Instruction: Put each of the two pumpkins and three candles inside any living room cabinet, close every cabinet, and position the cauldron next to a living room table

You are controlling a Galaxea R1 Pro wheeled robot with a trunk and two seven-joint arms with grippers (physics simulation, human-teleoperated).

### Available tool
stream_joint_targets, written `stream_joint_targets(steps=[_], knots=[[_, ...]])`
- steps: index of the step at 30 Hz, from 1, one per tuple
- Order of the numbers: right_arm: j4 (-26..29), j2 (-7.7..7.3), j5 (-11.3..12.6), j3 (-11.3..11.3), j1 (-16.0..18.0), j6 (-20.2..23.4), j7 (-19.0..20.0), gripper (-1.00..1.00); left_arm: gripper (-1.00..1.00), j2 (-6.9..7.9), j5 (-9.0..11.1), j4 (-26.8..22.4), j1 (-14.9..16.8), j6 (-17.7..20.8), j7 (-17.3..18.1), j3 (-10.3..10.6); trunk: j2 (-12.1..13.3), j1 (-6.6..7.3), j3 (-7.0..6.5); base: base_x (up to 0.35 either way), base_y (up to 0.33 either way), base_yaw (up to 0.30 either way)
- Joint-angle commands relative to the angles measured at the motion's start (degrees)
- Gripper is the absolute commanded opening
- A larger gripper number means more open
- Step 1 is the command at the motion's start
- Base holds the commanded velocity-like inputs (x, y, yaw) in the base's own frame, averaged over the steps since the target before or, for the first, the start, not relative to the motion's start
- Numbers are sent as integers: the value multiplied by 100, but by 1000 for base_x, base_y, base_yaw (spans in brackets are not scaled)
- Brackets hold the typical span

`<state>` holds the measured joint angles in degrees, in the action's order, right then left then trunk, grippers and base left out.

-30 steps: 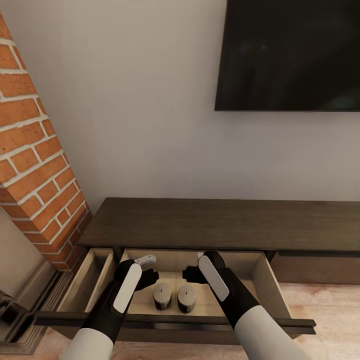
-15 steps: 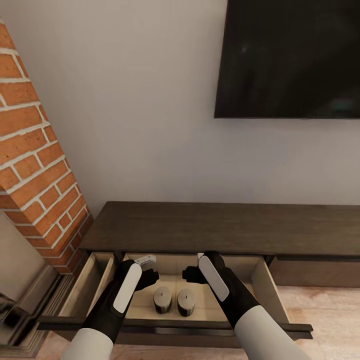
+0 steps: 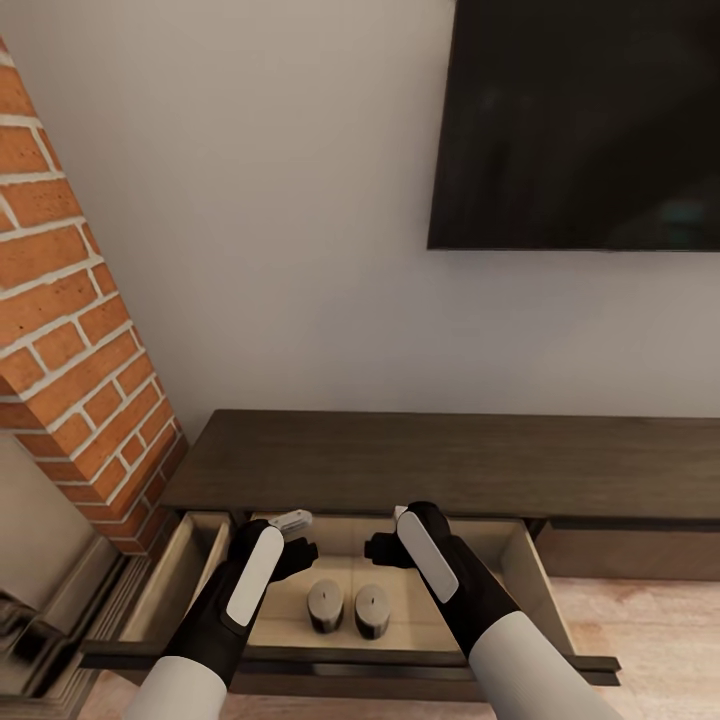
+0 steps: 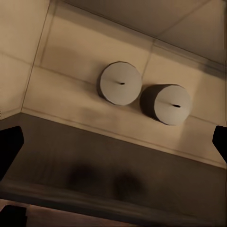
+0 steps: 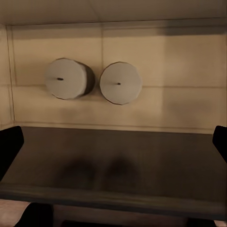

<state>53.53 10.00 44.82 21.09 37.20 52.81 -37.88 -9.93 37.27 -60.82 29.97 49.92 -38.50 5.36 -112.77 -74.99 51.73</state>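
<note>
Below and between the two hands, two candles stand upright on the pale floor of the open middle drawer point(image 3: 520, 560) of the cabinet point(image 3: 450, 460). The left candle point(image 3: 325, 604) and the right candle point(image 3: 372, 610) sit just beside each other, near the drawer's front edge, wicks up, so their short axis points straight at the cameras above. The left hand point(image 3: 290, 535) hovers above and a little left of them; the right hand point(image 3: 385, 538) hovers above and a little right, at about the same height. Neither holds anything. In each wrist view the dark fingertips sit far out at the picture's two sides, so I judge both hands spread open.

Both candles are already inside the cabinet, so the coming move probably turns on the drawer front point(image 3: 350, 662), the dark board lying crosswise nearer the robot than the hands. Its long axis runs side to side, and both arms reach over it about equally. To push it shut, the hands would have to come back over that board first. A second drawer point(image 3: 175, 575) at the left is open too, nearer the left arm.
</note>
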Motion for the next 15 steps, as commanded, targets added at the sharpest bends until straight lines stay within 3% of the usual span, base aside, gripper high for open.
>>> stream_joint_targets(steps=[1, 15], knots=[[0, 0, 0, 0, 1, 1, 0, 100, 100, 0, 0, 0, 0, 0, 0, 0, 42, 23, -18, 0, 0, 0], [-18, 0, -32, -23, 6, -10, -24, 100, 100, 22, -25, 8, 14, 0, -8, 0, 603, 330, -270, 0, 0, 0]])
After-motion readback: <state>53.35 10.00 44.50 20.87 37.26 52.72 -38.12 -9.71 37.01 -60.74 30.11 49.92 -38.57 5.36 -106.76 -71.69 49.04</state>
